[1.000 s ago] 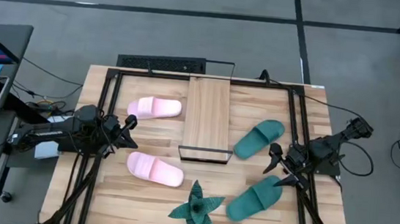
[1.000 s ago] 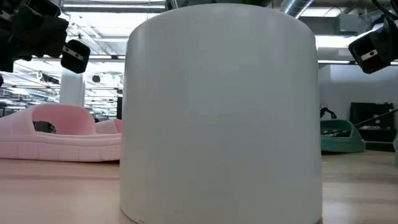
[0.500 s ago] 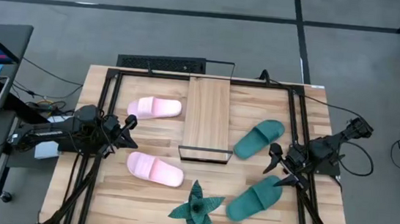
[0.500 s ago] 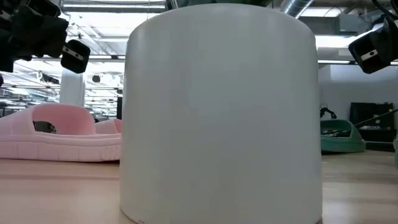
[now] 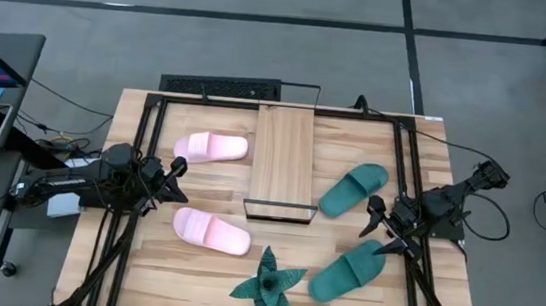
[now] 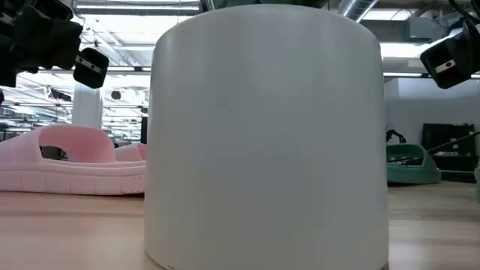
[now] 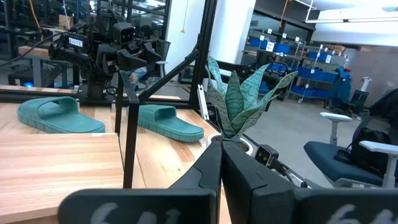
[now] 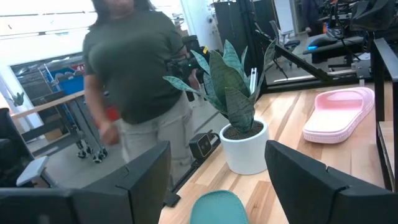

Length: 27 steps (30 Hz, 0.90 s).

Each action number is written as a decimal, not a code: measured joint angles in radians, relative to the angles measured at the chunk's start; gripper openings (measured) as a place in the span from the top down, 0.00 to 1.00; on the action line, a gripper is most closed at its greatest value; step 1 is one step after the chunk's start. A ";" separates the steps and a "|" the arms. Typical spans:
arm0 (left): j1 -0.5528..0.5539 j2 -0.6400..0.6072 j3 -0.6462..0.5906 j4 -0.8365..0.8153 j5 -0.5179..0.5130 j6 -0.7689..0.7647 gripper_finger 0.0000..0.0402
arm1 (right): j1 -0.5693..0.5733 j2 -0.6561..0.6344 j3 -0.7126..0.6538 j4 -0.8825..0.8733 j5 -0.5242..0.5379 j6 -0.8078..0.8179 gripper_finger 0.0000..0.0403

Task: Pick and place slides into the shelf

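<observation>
**Four slides on the table, shelf bare, both arms waiting at the edges**

The wooden table [image 5: 423, 157] fills the middle of the high view. The shelf [image 5: 283, 159] lies lengthwise at upper centre, its slats bare, so no slide has been placed yet. It sits between the two colour groups, probably so either arm can reach it.

Two pink slides lie left of it: one [image 5: 211, 148] at upper left beside the shelf, one [image 5: 211, 231] lower down. Two teal slides lie right: one [image 5: 354, 189] just beside the shelf's lower right corner, one [image 5: 347, 270] at lower right. A potted plant [image 5: 267, 283] stands at bottom centre; its white pot [image 6: 266, 135] blocks most of the low view.

The left gripper [image 5: 172, 176] sits at the table's left edge between the pink slides, its fingers [image 7: 208, 171] pressed together, holding nothing. The right gripper [image 5: 378, 226] sits at the right edge between the teal slides, fingers [image 8: 311, 171] spread wide and empty, the near teal slide below them.

A person [image 8: 134, 93] stands beyond the table in the right wrist view.
</observation>
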<state>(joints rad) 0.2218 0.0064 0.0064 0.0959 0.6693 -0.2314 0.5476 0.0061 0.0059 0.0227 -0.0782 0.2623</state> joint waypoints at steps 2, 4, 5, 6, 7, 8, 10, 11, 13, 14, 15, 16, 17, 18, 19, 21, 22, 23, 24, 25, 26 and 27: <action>0.000 0.000 0.000 0.000 0.000 0.000 1.00 | 0.000 0.000 0.000 0.000 0.000 0.000 0.37; 0.000 0.000 0.000 0.000 0.000 0.000 1.00 | 0.000 0.000 0.000 0.000 0.000 0.000 0.37; 0.000 0.000 0.000 0.000 0.000 0.000 1.00 | 0.000 0.000 0.000 0.000 0.000 0.000 0.37; 0.000 0.000 0.000 0.000 0.000 0.000 1.00 | 0.000 0.000 0.000 0.000 0.000 0.000 0.37; 0.000 0.000 0.000 0.000 0.000 0.000 1.00 | 0.000 0.000 0.000 0.000 0.000 0.000 0.37; 0.000 0.000 0.000 0.000 0.000 0.000 1.00 | 0.000 0.000 0.000 0.000 0.000 0.000 0.37; 0.000 0.000 0.000 0.000 0.000 -0.040 1.00 | 0.000 0.000 0.000 0.000 0.000 0.000 0.37; 0.000 0.000 0.000 0.000 -0.001 -0.077 1.00 | 0.000 0.000 0.000 0.000 0.000 0.000 0.37; 0.000 0.000 0.000 0.005 -0.034 -0.147 1.00 | 0.000 0.000 0.000 0.000 0.000 0.000 0.37; 0.000 0.000 0.000 0.012 -0.072 -0.193 1.00 | 0.000 0.000 0.000 0.000 0.000 0.000 0.37; 0.000 0.000 0.000 0.019 -0.119 -0.254 1.00 | 0.000 0.000 0.000 0.000 0.000 0.000 0.37; 0.000 0.000 0.000 0.031 -0.180 -0.334 1.00 | 0.000 0.000 0.000 0.000 0.000 0.000 0.37; 0.000 0.000 0.000 0.039 -0.245 -0.408 1.00 | 0.000 0.000 0.000 0.000 0.000 0.000 0.37; 0.000 0.000 0.000 0.039 -0.318 -0.481 1.00 | 0.000 0.000 0.000 0.000 0.000 0.000 0.37; 0.000 0.000 0.000 0.034 -0.395 -0.552 1.00 | 0.000 0.000 0.000 0.000 0.000 0.000 0.37; 0.000 0.000 0.000 0.021 -0.529 -0.677 1.00 | 0.000 0.000 0.000 0.000 0.000 0.000 0.37; 0.000 0.000 0.000 0.014 -0.584 -0.724 1.00 | 0.000 0.000 0.000 0.000 0.000 0.000 0.37; 0.000 0.000 0.000 0.009 -0.636 -0.762 1.00 | 0.000 0.000 0.000 0.000 0.000 0.000 0.37; 0.000 0.000 0.000 0.007 -0.683 -0.790 1.00 | 0.000 0.000 0.000 0.000 0.000 0.000 0.37; 0.000 0.000 0.000 0.008 -0.729 -0.811 1.00 | 0.000 0.000 0.000 0.000 0.000 0.000 0.37; 0.000 0.000 0.000 0.008 -0.772 -0.823 1.00 | 0.000 0.000 0.000 0.000 0.000 0.000 0.37; 0.000 0.000 0.000 0.003 -0.806 -0.827 1.00 | 0.000 0.000 0.000 0.000 0.000 0.000 0.37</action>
<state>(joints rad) 0.2222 0.0063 0.0064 0.0988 -0.1366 -1.0582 0.5476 0.0060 0.0059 0.0227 -0.0780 0.2623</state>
